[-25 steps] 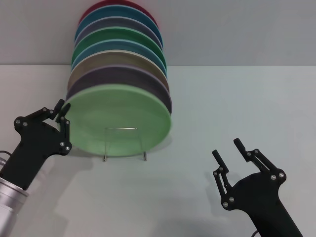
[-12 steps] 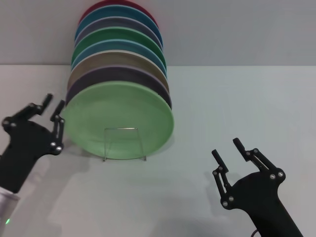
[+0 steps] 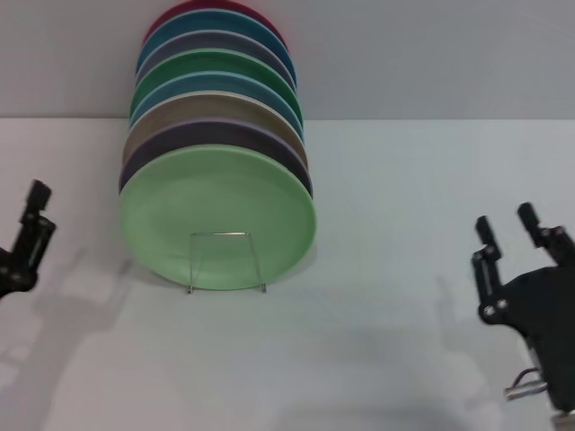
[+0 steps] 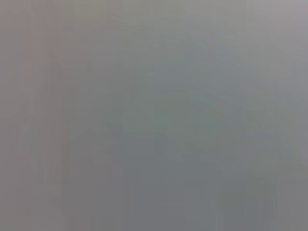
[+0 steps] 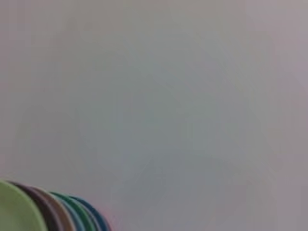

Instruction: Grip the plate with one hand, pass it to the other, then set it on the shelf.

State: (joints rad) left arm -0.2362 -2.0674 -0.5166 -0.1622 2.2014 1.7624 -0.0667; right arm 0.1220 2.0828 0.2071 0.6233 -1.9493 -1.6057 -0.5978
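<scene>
The pale mint-green plate [image 3: 216, 202] stands on edge at the front of a row of plates, leaning in the silver wire shelf [image 3: 221, 233], whose front loop crosses its lower face. The plate's rim also shows in the right wrist view [image 5: 12, 211]. My left gripper [image 3: 31, 224] is at the far left edge of the head view, well clear of the plate, open and empty. My right gripper [image 3: 505, 220] is at the right, far from the plate, open and empty. The left wrist view shows only plain grey.
Several more plates [image 3: 216, 90] stand on edge behind the mint one: dark purple, tan, blue, emerald green, red at the back. They also show in the right wrist view [image 5: 72, 214]. The white table [image 3: 386, 180] stretches to both sides, with a grey wall behind.
My left gripper has drawn away from the plate's left rim to the frame's edge. My right gripper has moved to the right and farther back. The plate stays in the shelf.
</scene>
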